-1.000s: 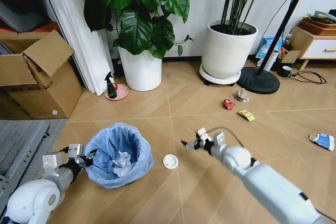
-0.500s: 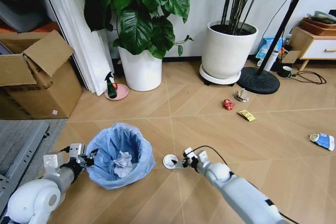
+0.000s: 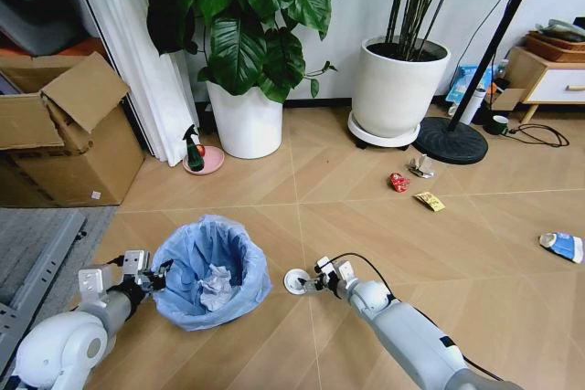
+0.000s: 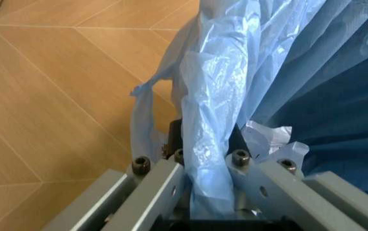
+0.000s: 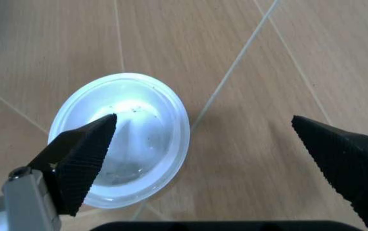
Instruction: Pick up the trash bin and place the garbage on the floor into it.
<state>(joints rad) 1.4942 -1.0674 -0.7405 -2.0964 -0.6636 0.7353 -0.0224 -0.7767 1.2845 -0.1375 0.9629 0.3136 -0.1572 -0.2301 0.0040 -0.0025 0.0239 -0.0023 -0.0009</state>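
The left gripper (image 3: 157, 273) is clamped on the rim of the trash bin (image 3: 212, 270), its fingers (image 4: 239, 149) pinching the light-blue bag liner; the bin stands on the wooden floor (image 3: 366, 194) with a crumpled white tissue (image 3: 216, 286) inside. Just right of the bin lies the white disc (image 3: 296, 280). The right gripper (image 3: 309, 286) hangs low over the disc, jaws spread wide, one fingertip (image 5: 84, 159) above its surface.
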